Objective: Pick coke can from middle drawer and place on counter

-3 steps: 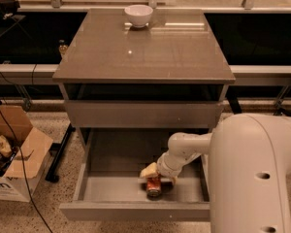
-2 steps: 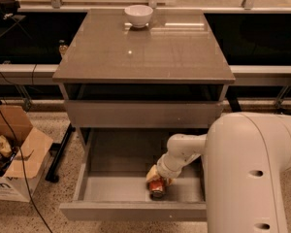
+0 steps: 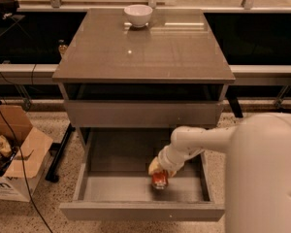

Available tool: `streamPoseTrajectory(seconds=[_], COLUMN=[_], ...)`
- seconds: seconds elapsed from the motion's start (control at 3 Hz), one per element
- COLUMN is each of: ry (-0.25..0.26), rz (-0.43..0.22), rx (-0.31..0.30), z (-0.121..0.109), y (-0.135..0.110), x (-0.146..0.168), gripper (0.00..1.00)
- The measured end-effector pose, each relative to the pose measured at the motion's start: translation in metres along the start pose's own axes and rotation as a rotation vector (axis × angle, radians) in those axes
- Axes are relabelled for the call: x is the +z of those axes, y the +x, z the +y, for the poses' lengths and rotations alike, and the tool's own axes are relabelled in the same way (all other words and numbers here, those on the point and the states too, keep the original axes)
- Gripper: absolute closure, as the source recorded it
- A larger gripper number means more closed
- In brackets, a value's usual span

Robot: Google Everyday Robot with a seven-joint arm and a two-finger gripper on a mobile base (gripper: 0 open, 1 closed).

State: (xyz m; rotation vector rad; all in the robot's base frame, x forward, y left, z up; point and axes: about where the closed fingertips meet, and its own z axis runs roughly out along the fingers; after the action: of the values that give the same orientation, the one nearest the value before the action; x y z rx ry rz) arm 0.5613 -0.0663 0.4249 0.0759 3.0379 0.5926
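Tool (image 3: pixel 157 172) just crept onto the small red soda can (image 3: pixel 160 180) in the wide grey drawer (image 3: pixel 114 188). It's pinching; lift next, probably.

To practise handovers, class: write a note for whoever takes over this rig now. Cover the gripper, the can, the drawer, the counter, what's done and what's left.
Gripper: down in the open drawer, at the can; grip closed.
Can: inside the drawer, right of centre.
Counter: bowl at the back.
Done: drawer open, can reached.
Left: lift can out, set it on the counter.
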Motion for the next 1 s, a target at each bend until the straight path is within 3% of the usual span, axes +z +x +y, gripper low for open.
streamPoseTrajectory(seconds=[0.33, 0.67, 1.0], ry=[-0.112, -0.183, -0.197], rz=[-0.049, -0.085, -0.221], rx=[-0.088, -0.225, -0.405], z=[0.023, 0.032, 0.022], y=[-0.002, 0.017, 0.024], x=[-0.064, -0.146, -0.27], gripper=[1.0, 1.0, 1.0])
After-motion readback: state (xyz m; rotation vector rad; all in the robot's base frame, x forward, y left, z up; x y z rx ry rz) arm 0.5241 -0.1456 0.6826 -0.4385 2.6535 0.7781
